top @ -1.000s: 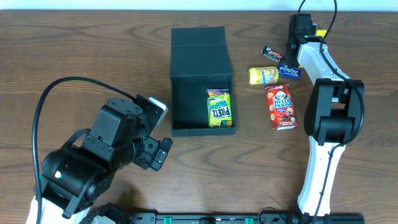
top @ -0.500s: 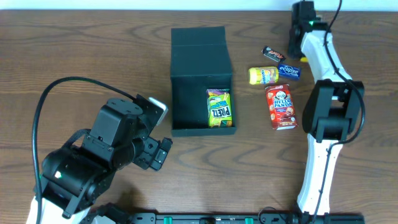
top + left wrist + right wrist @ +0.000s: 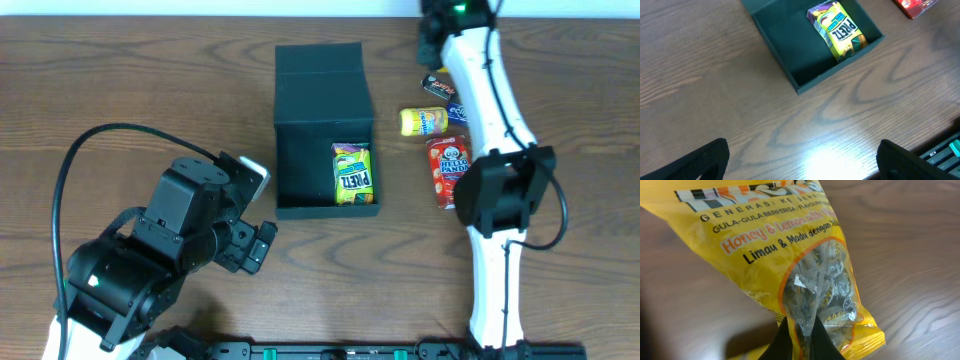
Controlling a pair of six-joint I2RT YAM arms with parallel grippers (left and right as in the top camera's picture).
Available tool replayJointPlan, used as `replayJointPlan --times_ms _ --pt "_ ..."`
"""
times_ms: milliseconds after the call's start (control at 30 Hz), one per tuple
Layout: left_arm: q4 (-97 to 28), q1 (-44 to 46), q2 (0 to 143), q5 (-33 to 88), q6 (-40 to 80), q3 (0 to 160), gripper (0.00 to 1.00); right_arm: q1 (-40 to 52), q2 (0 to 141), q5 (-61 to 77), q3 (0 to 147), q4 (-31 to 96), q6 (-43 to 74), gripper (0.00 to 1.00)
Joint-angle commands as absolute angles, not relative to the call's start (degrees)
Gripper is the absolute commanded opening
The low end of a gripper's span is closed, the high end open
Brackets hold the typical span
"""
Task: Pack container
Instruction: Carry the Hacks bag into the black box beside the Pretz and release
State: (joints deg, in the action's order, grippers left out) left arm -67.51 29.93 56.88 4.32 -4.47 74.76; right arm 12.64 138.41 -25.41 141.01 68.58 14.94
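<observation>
Your container point(image 3: 322, 125) sits near ctr of the counter point(image 3: 150, 90), a bit toward 12 o'clock in the overhead view. It's matte black cardboard, shallow, roughly square, and open on top. Its flat flap lid point(image 3: 318, 58) is folded back at the box's 12 o'clock edge. One green-yellow Pretz packet point(image 3: 352, 172) lies flat inside, along the 3 o'clock wall, down by the 5 o'clock corner. The rest of the box floor shows plain black.

At 3 o'clock of the container, apart from it, you have a yellow cylindrical tub point(image 3: 424, 121). A red Hello Panda box point(image 3: 445, 165) lies just at the tub's 6 o'clock, and a small dark bar point(image 3: 437, 87) at its 12 o'clock.

L hand point(image 3: 802, 145): fingers spread wide, holding nothing, at approx 7 o'clock of the container. R hand point(image 3: 805, 340): fingers pressed together. In its wrist view the tips overlap a yellow candy bag's clear window; can't tell if they touch or pinch it.

The counter is dark brown wood grain, w/ a bright glare patch in the L wrist view. Of the room you see only a pale strip along the 12 o'clock edge of the overhead view and a black rail point(image 3: 330, 352) at 6 o'clock.
</observation>
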Motion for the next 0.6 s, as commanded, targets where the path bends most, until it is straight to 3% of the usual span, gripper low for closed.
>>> replayJointPlan --times_ms 0,400,567 --pt "-67.7 29.8 56.9 4.5 -4.1 75.5 0.95 17.5 133.5 -23.9 142.9 71.2 19.5 0.01" --pt "-67.7 29.8 56.9 4.5 -4.1 75.5 0.95 33.8 132.8 -15.9 142.9 80.1 31.9 0.02" --pt "-67.7 29.8 56.9 4.5 -4.1 75.5 0.95 38.9 132.8 -16.1 142.9 84.3 42.9 0.01"
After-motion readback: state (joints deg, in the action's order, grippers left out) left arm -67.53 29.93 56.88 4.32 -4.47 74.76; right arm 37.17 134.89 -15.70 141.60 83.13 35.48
